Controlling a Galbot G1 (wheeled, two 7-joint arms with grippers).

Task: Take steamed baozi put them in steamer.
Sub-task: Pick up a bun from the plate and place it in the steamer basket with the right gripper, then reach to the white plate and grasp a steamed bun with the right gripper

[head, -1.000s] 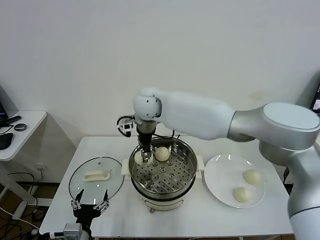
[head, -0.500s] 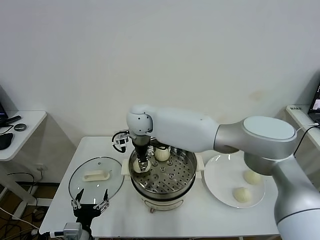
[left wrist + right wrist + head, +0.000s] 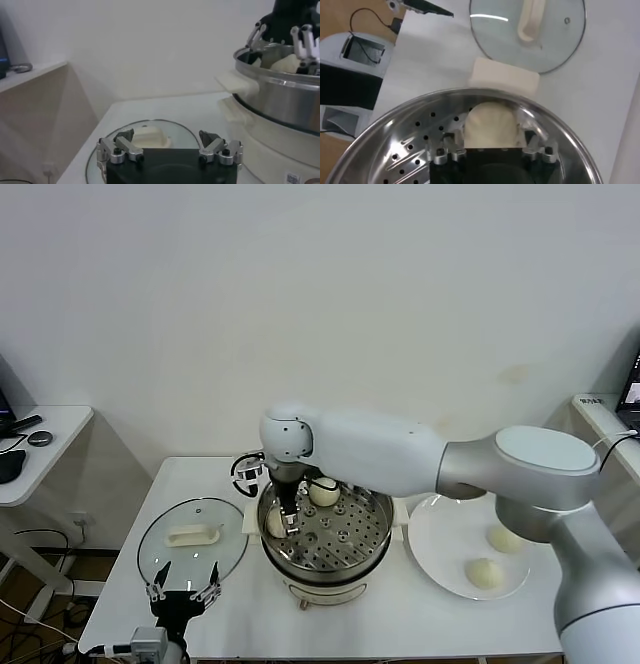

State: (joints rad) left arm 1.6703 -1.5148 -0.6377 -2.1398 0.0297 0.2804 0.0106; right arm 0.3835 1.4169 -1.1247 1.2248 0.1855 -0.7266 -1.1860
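The steamer [image 3: 372, 552] stands at the table's middle, its perforated tray showing. My right gripper [image 3: 288, 521] reaches down inside it by the left wall and is letting go of a cream-white baozi [image 3: 275, 522]. In the right wrist view the baozi [image 3: 489, 124] sits between the open fingers of the right gripper [image 3: 490, 132], low over the tray. A second baozi [image 3: 323, 492] lies at the back of the tray. Two more baozi [image 3: 503, 537] [image 3: 484, 573] lie on the white plate [image 3: 440, 529] to the right. My left gripper [image 3: 182, 594] is parked open near the front left edge.
The glass lid [image 3: 192, 536] with its white handle lies flat on the table left of the steamer, just beyond the left gripper [image 3: 167, 138]. A small side table [image 3: 40, 446] stands at the far left. The steamer's white side handle [image 3: 502, 80] faces the lid.
My right gripper has moved a little down and deeper into the steamer along its left wall, and has opened, letting go of the baozi. The left arm has not moved.
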